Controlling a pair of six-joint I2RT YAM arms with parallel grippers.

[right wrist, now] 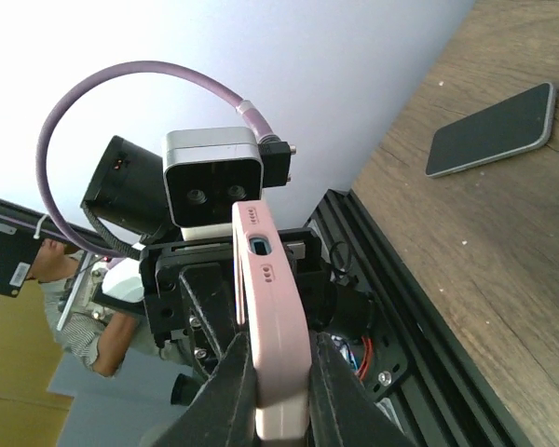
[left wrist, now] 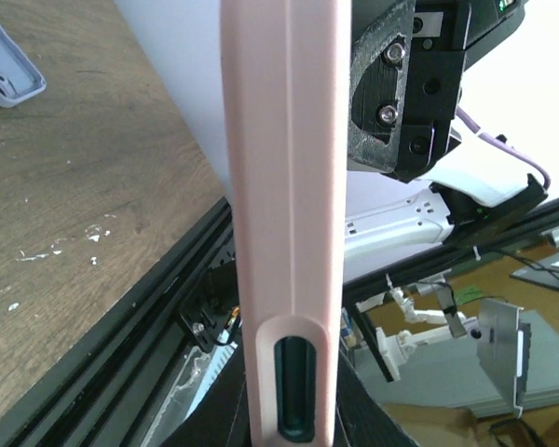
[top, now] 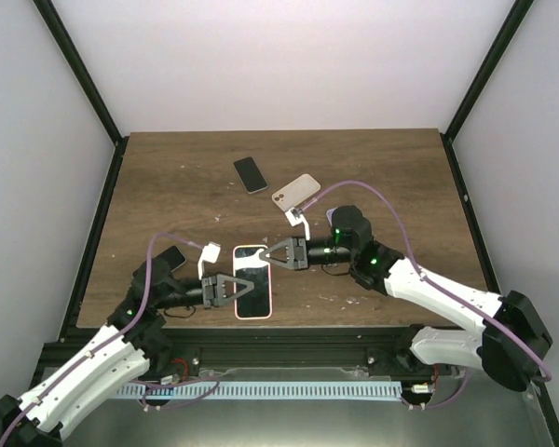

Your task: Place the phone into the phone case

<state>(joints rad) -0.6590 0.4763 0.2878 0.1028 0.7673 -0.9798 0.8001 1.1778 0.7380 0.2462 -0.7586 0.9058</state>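
Wooden table point(top: 168, 186) bears black phone point(top: 251, 174), beige case point(top: 295, 191) beyond pink case point(right wrist: 275, 326)

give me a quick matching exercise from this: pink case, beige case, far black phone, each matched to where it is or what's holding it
Things:
1. pink case
2. beige case
3. far black phone

Places or states:
a. lying flat, just left of the beige case
b. clamped in jaws at both ends
c. lying flat beside the right arm's purple cable

Pairs: 1-b, 2-c, 3-a
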